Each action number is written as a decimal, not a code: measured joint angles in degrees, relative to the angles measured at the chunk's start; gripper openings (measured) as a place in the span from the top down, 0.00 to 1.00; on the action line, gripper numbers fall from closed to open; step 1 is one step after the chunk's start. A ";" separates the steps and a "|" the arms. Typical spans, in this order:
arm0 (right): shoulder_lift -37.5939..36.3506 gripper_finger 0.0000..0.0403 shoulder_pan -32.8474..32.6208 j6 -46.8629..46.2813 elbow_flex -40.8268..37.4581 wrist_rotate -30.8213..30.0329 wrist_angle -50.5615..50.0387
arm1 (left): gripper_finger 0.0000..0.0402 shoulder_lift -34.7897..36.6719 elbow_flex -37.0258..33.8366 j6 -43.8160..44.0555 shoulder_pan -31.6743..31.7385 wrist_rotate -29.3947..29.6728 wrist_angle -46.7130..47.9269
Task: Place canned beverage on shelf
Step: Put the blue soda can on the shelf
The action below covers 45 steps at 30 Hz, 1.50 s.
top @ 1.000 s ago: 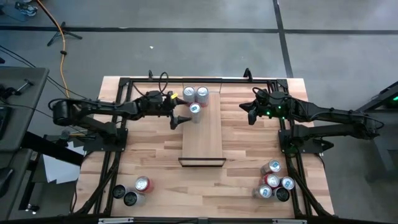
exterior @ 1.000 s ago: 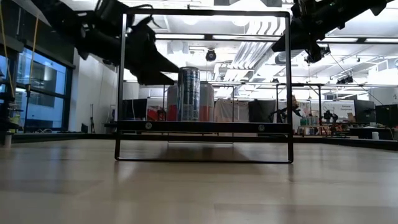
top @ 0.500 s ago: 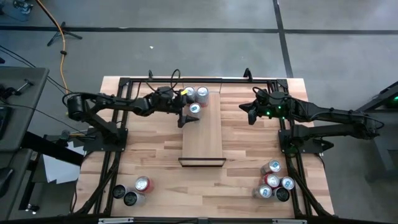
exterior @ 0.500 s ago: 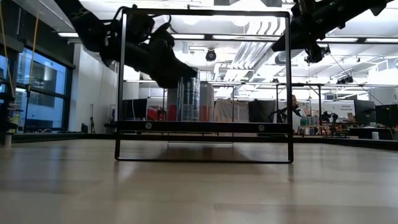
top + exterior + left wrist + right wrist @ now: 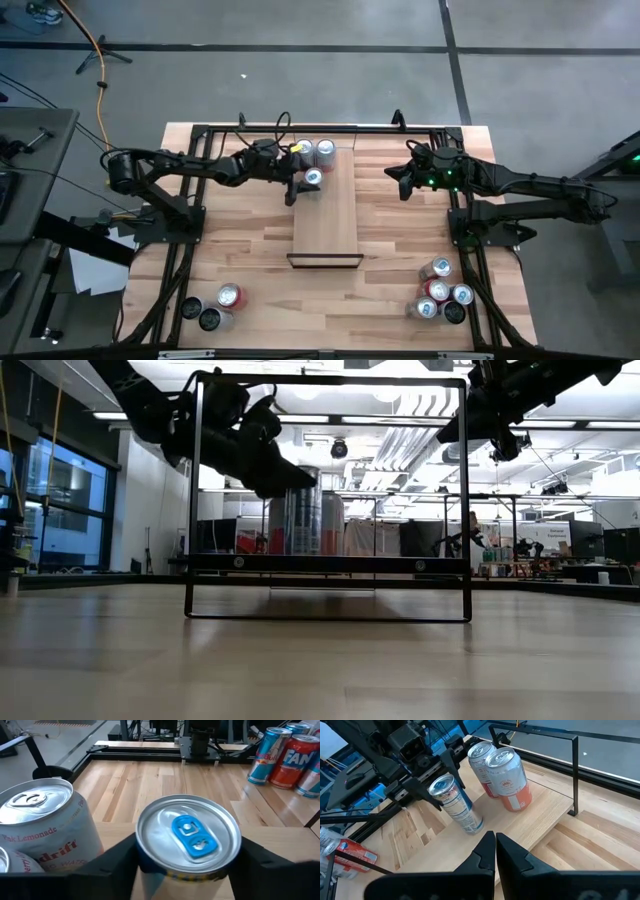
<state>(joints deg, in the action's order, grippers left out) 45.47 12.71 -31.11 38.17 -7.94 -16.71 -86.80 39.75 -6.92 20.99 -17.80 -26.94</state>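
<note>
Orange cable (image 5: 99, 62) (trailing) on grey floor (image 5: 300, 80)

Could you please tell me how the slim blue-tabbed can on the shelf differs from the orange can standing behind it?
The slim can is narrower, blue and silver, with a blue tab; the orange can is wider, with a plain silver top. The left hand brackets the slim can, while the orange can stands free. Both are upright on the shelf.

three cans (image 5: 315, 150) crowding shelf's (image 5: 330, 222) far end, near half bare
</note>
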 joint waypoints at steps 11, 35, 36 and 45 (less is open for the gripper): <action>0.00 1.00 0.00 0.04 0.00 -0.01 -1.08 | 0.58 7.71 -0.04 8.22 0.04 14.71 6.86; 0.00 1.00 0.00 1.40 0.00 -0.04 -2.14 | 0.53 6.48 -0.08 12.71 -6.21 30.04 9.51; 0.00 1.00 0.00 1.45 0.00 -0.04 -2.28 | 0.53 6.16 -0.07 11.61 -6.46 30.21 8.87; 0.00 1.00 0.00 1.36 0.00 -0.04 -2.36 | 0.52 3.93 0.04 8.36 -6.40 31.35 6.69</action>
<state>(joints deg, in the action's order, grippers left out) 45.47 12.71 -29.76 38.17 -7.99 -19.07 -82.87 39.79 1.45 14.59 13.55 -20.25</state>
